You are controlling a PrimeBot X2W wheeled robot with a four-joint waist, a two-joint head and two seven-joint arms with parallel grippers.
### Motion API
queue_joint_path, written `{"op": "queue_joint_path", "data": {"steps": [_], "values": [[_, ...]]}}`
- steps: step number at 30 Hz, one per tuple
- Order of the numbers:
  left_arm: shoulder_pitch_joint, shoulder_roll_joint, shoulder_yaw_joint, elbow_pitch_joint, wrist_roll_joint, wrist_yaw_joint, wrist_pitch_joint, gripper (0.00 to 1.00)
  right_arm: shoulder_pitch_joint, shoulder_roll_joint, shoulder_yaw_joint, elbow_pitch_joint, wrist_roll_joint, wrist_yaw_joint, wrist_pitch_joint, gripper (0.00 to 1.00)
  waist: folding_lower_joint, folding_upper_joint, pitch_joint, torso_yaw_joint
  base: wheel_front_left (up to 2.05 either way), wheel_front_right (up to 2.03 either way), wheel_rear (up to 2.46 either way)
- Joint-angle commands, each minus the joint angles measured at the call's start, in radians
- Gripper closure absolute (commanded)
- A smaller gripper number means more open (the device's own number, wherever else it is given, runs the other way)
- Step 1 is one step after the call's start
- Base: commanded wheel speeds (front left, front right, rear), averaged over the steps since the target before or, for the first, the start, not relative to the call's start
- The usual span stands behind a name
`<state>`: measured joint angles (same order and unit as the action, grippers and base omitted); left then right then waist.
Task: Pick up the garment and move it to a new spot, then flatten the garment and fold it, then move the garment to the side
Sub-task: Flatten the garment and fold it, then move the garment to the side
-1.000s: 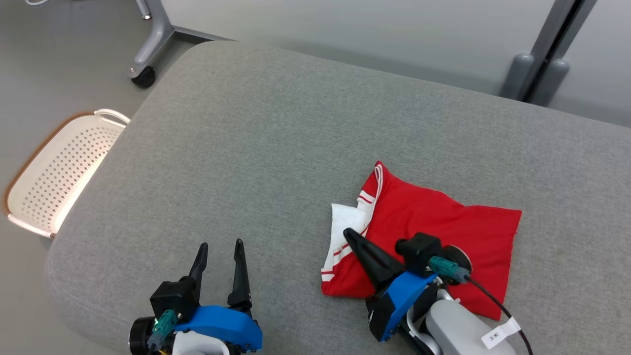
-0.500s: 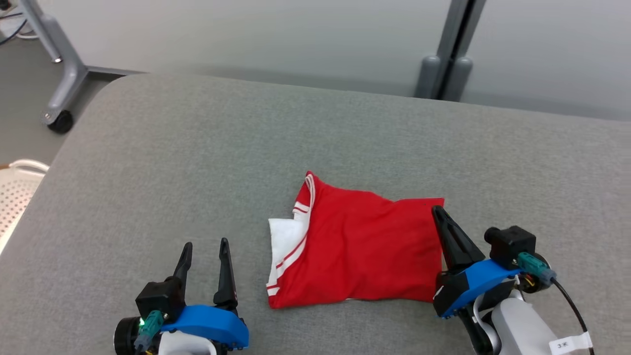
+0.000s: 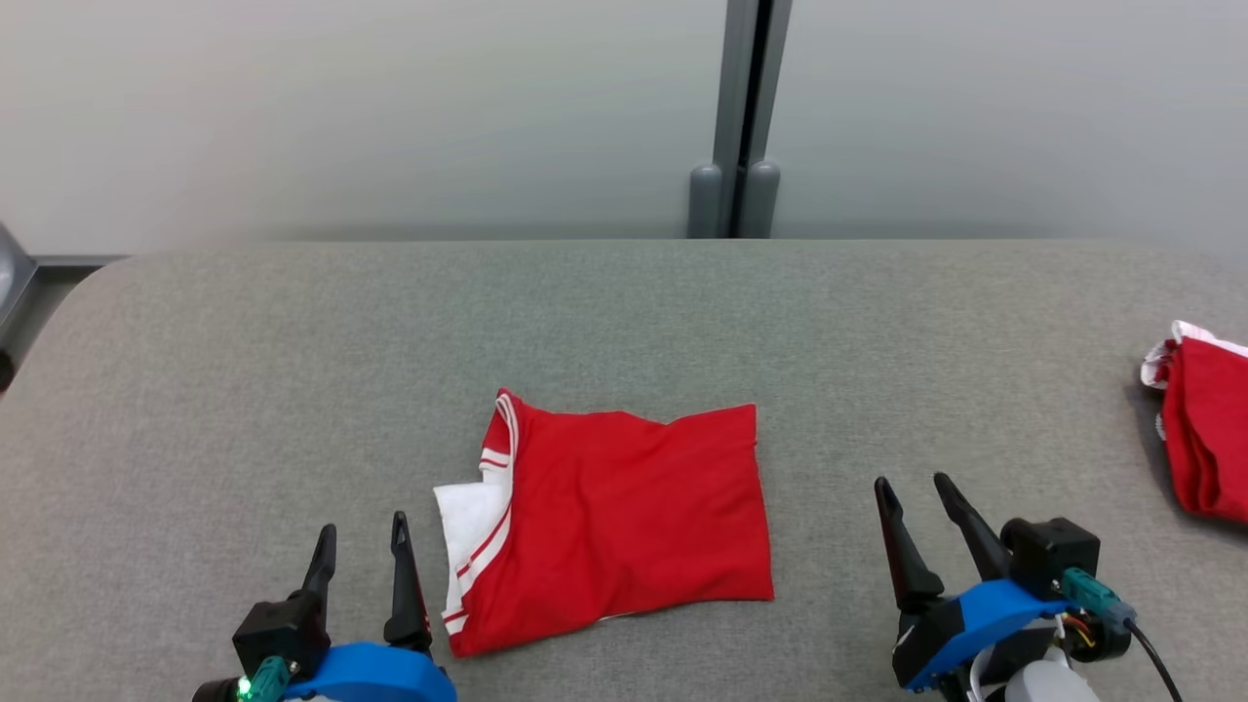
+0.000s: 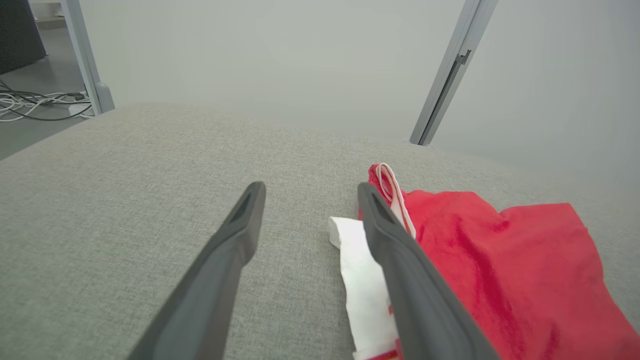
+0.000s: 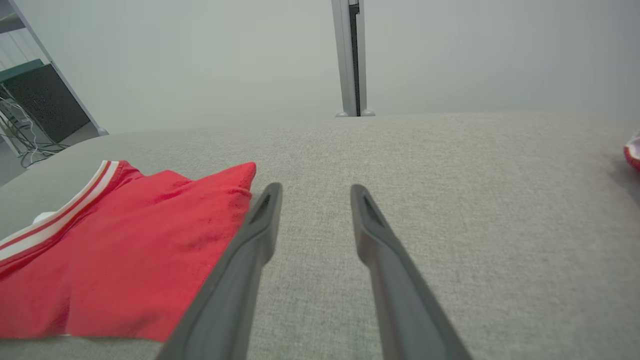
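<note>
Garment (image 3: 624, 517): red, white striped trim, folded to a rough rectangle. It lies flat on the grey padded desk (image 3: 292, 341), with a white inner layer showing at its left edge.

Left claw (image 3: 363, 525): fingers spread, nothing between them. It sits just beside the garment's near left corner. From the left wrist view one finger (image 4: 400, 270) crosses in front of the white layer; contact cannot be judged.

Right claw (image 3: 911, 481): fingers spread, empty. It sits to the right of the garment's right edge, with bare desk between.

Nothing lies on top of the garment.

Surroundings, all taken from the garment:
- Second red cloth (image 3: 1204, 429), bunched, well apart to the right at the desk's edge.
- Grey post (image 3: 741, 117) straight behind, past the desk's far edge, against a pale wall (image 3: 341, 107).
- Cables (image 4: 30, 102) on the floor, far left and behind.
- Dark cabinet (image 5: 40, 100), far left, off the desk.
</note>
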<state>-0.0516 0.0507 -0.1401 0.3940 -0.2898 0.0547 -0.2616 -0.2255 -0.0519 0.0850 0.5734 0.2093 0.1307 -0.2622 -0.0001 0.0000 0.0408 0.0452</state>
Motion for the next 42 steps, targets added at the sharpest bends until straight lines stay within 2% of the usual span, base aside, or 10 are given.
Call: {"op": "queue_joint_path", "data": {"steps": [1,13,19,27,33,42], "values": [[0.014,0.0,0.009,-0.001,0.007,-0.004,-0.004,0.0,0.026,0.0,-0.006,-0.005,0.003,0.0,-0.003,0.0,0.0001,0.0,-0.019,-0.021,0.0,0.0,0.0],[0.04,0.0,0.028,-0.01,0.028,-0.003,-0.004,0.0,0.079,0.0,-0.024,-0.012,0.028,0.0,-0.003,0.0,0.0001,0.0,-0.037,-0.053,0.0,0.0,0.0],[0.026,0.0,0.014,-0.013,0.024,-0.009,-0.004,0.0,0.067,0.0,-0.005,0.0,0.043,0.0,-0.003,0.0,0.0001,0.0,-0.02,-0.038,0.0,0.0,0.0],[-0.018,0.0,-0.054,-0.016,0.015,0.0,-0.004,0.0,-0.035,0.0,0.065,0.063,0.078,0.0,-0.003,0.0,0.0001,0.0,0.049,0.058,0.0,0.0,0.0],[-0.04,-0.001,-0.086,-0.016,0.009,0.006,-0.004,0.0,-0.13,0.0,0.092,0.169,0.111,0.0,-0.003,0.0,0.0001,0.0,0.096,0.151,0.0,0.0,0.0],[-0.05,-0.001,-0.102,-0.032,0.006,0.014,-0.004,0.0,-0.202,-0.006,0.051,0.312,0.13,0.0,-0.002,0.0,0.0001,0.0,0.139,0.236,0.0,0.0,0.0]]}}
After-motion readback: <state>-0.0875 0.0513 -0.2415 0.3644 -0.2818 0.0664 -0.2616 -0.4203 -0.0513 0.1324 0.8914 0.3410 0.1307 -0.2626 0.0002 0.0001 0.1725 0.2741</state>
